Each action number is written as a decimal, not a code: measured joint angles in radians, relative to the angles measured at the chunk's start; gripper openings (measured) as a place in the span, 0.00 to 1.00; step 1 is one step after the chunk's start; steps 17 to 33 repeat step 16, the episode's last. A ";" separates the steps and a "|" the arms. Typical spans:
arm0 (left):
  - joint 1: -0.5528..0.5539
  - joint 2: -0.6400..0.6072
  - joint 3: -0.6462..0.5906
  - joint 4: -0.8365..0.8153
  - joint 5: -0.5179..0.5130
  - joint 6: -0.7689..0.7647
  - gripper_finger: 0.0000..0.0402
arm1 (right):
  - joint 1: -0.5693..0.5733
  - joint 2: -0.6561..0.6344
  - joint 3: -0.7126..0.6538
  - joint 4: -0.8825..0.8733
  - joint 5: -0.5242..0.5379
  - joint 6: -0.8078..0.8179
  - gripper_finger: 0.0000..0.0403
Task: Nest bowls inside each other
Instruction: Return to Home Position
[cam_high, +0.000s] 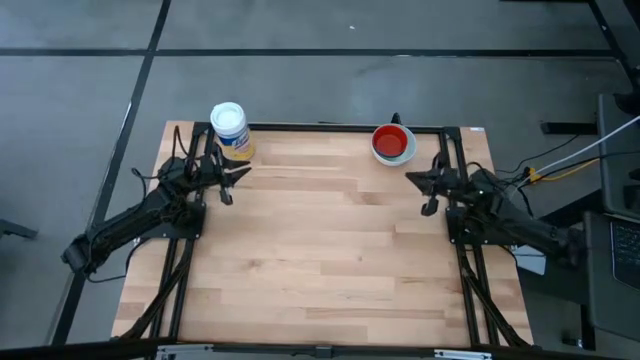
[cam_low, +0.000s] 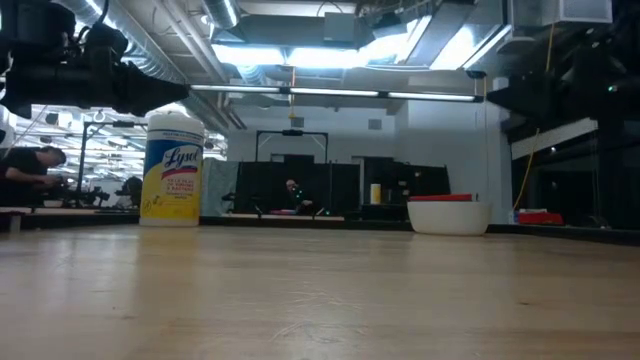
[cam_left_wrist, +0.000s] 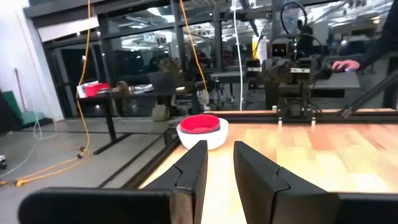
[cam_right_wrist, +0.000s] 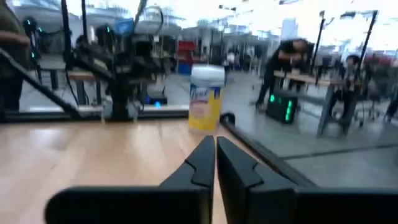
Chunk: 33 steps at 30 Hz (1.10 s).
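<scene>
A red bowl (cam_high: 393, 142) sits nested in a white bowl (cam_left_wrist: 205, 138) at the table's far right; a thin dark rim shows between them in the left wrist view. The stack (cam_low: 449, 213) rests on its base on the wood. My left gripper (cam_high: 240, 179) hovers at the far left beside the jar, pointing level toward the table's right. It is mostly shut with nothing between its fingers (cam_left_wrist: 193, 165). My right gripper (cam_high: 413, 181) hovers just near of the bowls, pointing level toward the table's left. It is shut on nothing (cam_right_wrist: 215, 142).
A white-capped jar with a yellow label (cam_high: 230, 131) stands at the far left corner, close behind my left gripper. Black frame rails (cam_high: 320, 126) run along the table's edges. Bare wood (cam_high: 320, 250) lies between the arms. People show in the room beyond (cam_right_wrist: 292, 53).
</scene>
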 joint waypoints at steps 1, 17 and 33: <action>0.000 0.000 0.000 -0.001 0.001 -0.005 0.19 | 0.000 -0.031 0.001 -0.014 0.006 0.001 0.04; -0.125 0.042 0.000 0.051 -0.206 -0.060 0.19 | 0.005 -0.068 0.001 -0.089 0.002 0.076 0.10; -0.125 0.042 0.000 0.051 -0.206 -0.060 0.19 | 0.005 -0.068 0.001 -0.089 0.002 0.076 0.10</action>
